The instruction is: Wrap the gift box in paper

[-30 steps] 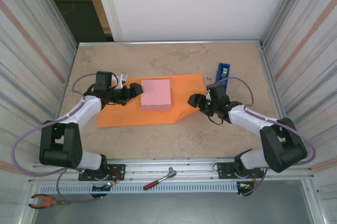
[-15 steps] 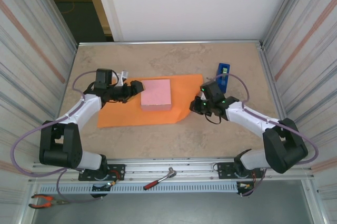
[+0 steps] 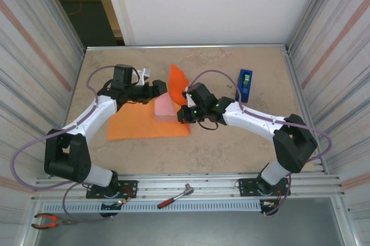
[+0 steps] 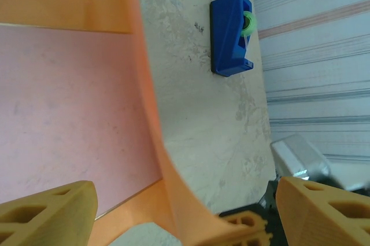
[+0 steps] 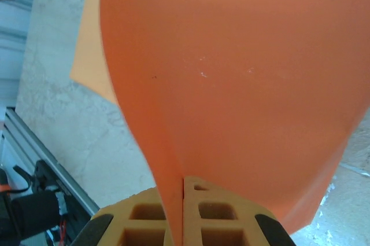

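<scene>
Top view: the paper (image 3: 141, 125) lies flat left of centre on the table (image 3: 231, 147). Its right side is pulled up into a standing flap just above centre. The gift box (image 3: 164, 107) sits on the sheet at mid-frame, right edge partly hidden by the right gripper (image 3: 185, 113). That gripper is clamped on the raised paper right beside the box. The left gripper (image 3: 160, 89) hovers at the box's upper left corner, fingers spread, gripping nothing. The blue tape dispenser (image 3: 245, 84) stands upper right, well apart from the sheet.

Left wrist: the gift box (image 4: 69, 113) takes up the left half of the frame, with a paper (image 4: 151, 107) edge curving up along its right side from top to bottom. The left gripper (image 4: 185, 205) fingers (image 4: 49, 208) sit in the bottom corners, wide apart, released; can't tell if they touch box or paper. The tape dispenser (image 4: 230, 35) is at upper centre-right on bare table.

Right wrist: paper (image 5: 231, 84) covers most of the frame, rising from bottom centre. The right gripper (image 5: 182, 202) fingers (image 5: 144, 220) are clenched together at bottom centre, the sheet's edge pinched in the seam between them. Bare table (image 5: 63, 118) shows on the left.
</scene>
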